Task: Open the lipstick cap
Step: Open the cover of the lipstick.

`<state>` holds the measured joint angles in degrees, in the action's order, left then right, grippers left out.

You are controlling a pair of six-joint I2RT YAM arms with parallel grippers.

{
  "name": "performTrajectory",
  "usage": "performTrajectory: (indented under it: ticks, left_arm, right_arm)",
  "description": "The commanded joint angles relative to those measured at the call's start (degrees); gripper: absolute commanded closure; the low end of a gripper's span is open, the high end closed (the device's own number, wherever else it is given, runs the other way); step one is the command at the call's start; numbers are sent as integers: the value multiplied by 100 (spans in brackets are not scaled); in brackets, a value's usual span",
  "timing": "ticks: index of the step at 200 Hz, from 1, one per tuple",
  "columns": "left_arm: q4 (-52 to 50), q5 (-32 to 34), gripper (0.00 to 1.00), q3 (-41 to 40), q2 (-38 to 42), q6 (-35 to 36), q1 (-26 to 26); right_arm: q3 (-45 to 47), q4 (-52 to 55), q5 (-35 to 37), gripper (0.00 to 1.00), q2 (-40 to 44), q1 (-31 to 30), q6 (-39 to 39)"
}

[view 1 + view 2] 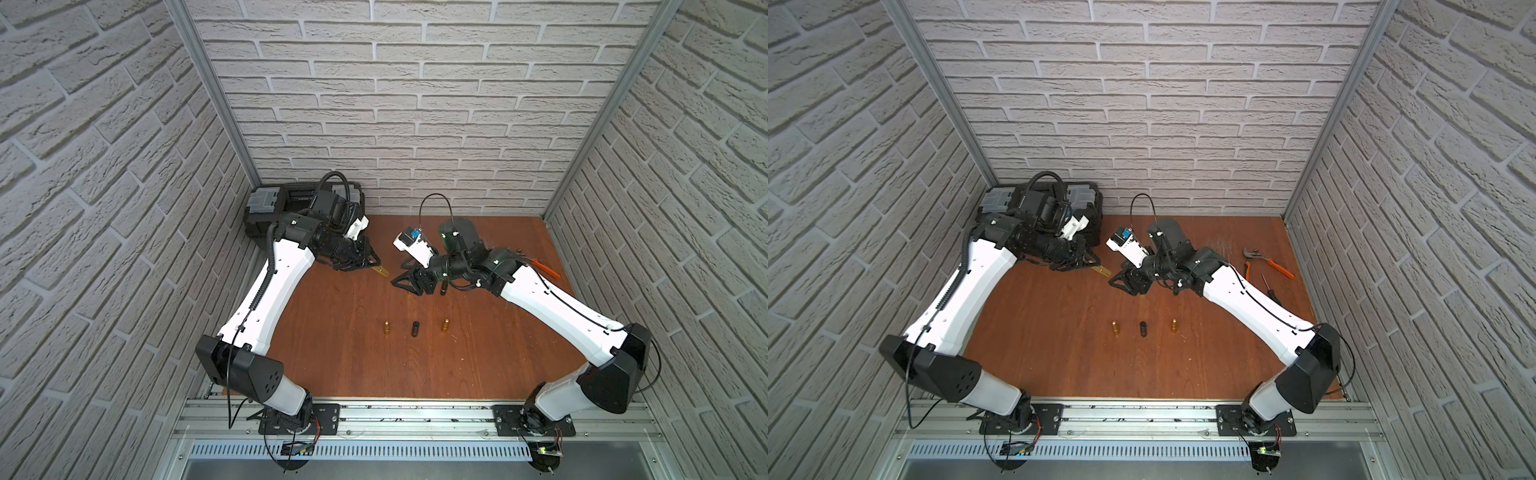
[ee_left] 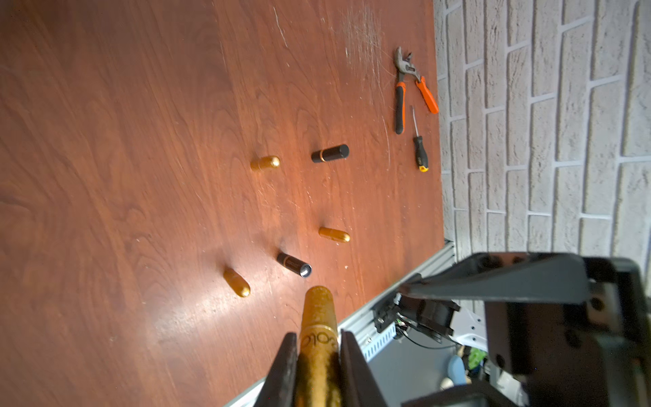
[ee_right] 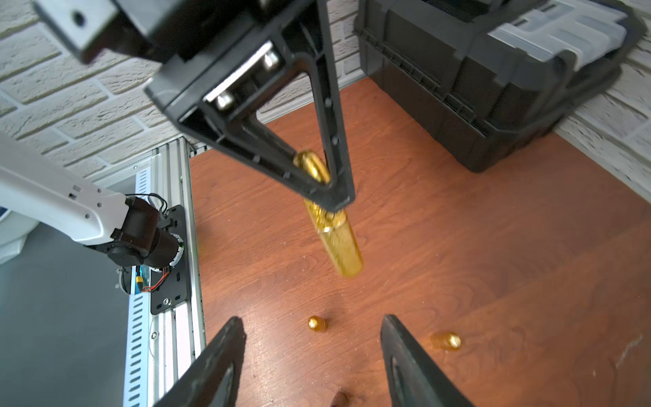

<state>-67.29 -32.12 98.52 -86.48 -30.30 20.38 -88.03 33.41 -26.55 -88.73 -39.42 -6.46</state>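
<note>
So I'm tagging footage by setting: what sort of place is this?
Probably a lab robot test cell, not a home: white brick-pattern wall panels, a silver aluminium mounting rail, and a black plastic toolbox on the reddish wooden tabletop.

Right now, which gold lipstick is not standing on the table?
The gold lipstick pinched in the left claw: it is off the table, while the other gold lipsticks stand on it.
</note>
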Motion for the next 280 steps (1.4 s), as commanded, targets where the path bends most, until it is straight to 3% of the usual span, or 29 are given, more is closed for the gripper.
performTrajectory:
  ticks: [1, 66, 117, 161, 183, 228, 238, 265, 280]
  left_arm:
    - [47, -409, 100, -134, 214, -200, -52]
    - [9, -629, 100, -180, 241, -170, -69]
    - [78, -761, 100, -263, 265, -191, -87]
    - [74, -820, 100, -290, 237, -164, -88]
    - [14, -773, 99, -237, 221, -118, -103]
    - [-62, -697, 100, -272, 230, -72, -156]
    - [-62, -708, 95, -283, 237, -61, -157]
    - [-64, -707, 70, -315, 298, -59, -202]
    - [-48, -709, 62, -375, 345, -63, -225]
  right_arm:
    - [-352, 284, -273, 44, -223, -109, -328]
    - [-621, 321, -162, 55, -579, -233, -453]
    - [-670, 315, -116, 58, -727, -279, -496]
    - [-721, 328, -125, 70, -877, -295, -502]
    - [-827, 440, -106, 91, -970, -300, -526]
    - [-799, 491, 5, 97, -919, -314, -551]
    - [-787, 487, 38, 97, -910, -316, -550]
    - [-699, 465, 139, 97, -848, -319, -543]
    - [-663, 459, 172, 97, -823, -316, -546]
